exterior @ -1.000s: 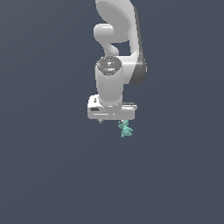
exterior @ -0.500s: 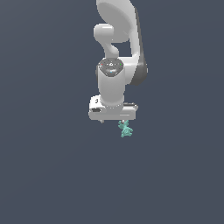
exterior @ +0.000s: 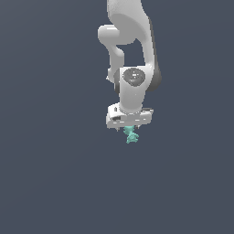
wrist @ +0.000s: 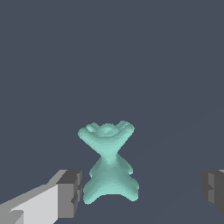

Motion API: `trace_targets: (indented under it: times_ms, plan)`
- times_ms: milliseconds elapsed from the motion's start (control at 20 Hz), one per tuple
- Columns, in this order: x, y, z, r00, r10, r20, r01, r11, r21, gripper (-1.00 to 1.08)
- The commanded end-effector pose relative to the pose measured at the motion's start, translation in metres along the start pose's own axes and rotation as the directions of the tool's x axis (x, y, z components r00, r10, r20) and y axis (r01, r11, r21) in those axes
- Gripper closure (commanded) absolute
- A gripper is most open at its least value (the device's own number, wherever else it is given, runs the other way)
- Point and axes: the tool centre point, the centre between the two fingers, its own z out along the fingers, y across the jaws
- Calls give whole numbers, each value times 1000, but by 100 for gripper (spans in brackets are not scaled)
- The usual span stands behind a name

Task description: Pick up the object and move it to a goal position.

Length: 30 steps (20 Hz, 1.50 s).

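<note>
While the arm has clearly moved since 0.5 s ago, gripper (exterior: 130, 129) fingers wide, object (wrist: 107, 164) between, untouched.

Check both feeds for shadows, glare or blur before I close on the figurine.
Exterior view: flat even render, no cast shadows or glare, teal figurine tiny below the gripper. Wrist view: sharp, soft shading on the figurine, no blur; finger pads cropped at the edges.

one teal figurine (exterior: 131, 135), one tool (exterior: 130, 129)
</note>
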Motion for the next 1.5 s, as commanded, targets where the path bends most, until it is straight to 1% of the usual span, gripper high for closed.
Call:
trace_targets:
  times_ms: [0, 250, 550, 1000, 1250, 1300, 1450]
  plan:
    - [-4, -12, 8, 999, -40, -3, 40, 999, -3, -92]
    - [-7, -24, 15, 997, -76, -5, 76, 997, -4, -92]
    - [-7, -23, 20, 997, -73, -3, 73, 997, -4, -92]
    - [-8, -24, 59, 997, -77, -4, 77, 997, -4, -92]
    - [-8, -24, 65, 997, -77, -5, 77, 997, -4, -92]
    - [-8, -24, 65, 997, -77, -5, 77, 997, -4, 108]
    - [-8, -24, 65, 997, -77, -5, 77, 997, -4, 108]
